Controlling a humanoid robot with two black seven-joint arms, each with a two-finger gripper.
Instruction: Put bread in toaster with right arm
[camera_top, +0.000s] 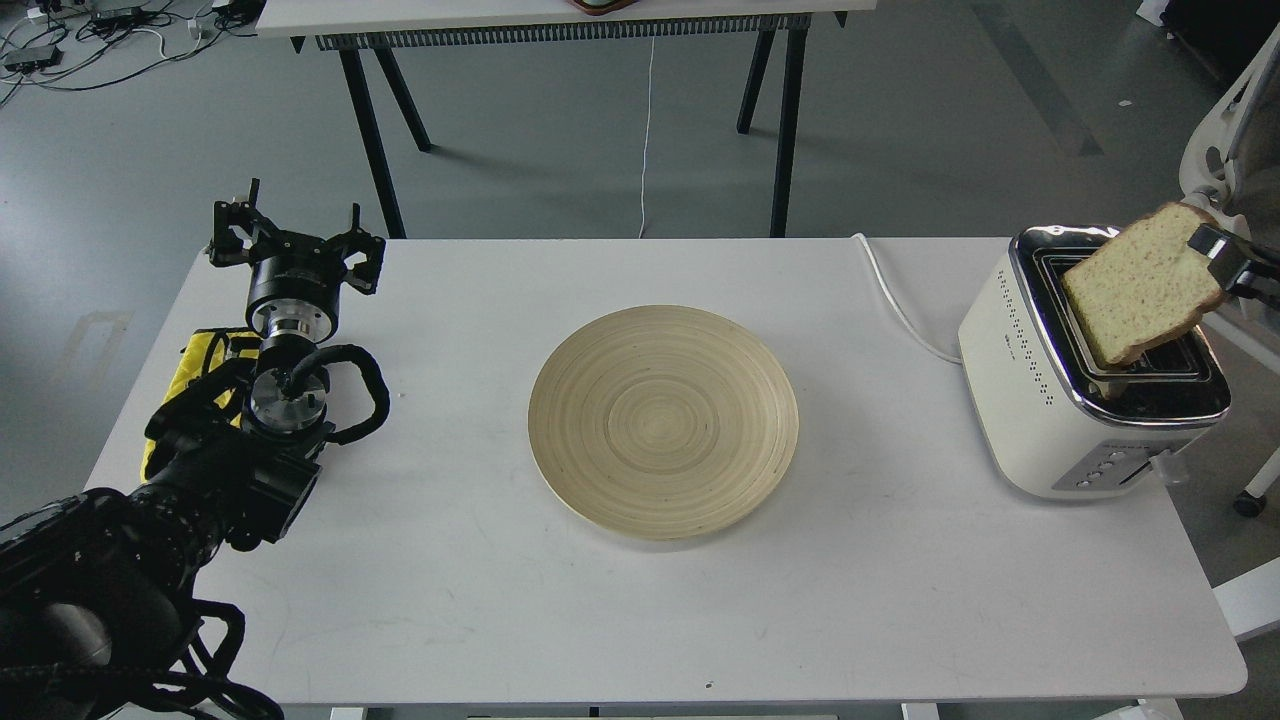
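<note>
Tilting bread (1140, 285), lower corner apparently entering toaster (1060, 400) slot.

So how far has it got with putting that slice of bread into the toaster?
Done: the pale tan bread slice is off the round wooden plate, which lies bare. In hand: the right gripper pinches the slice's top edge and holds it tilted over the cream-white toaster, its lower corner at a slot. Left: lowering it fully in and letting go. The left gripper is open and idle.
</note>
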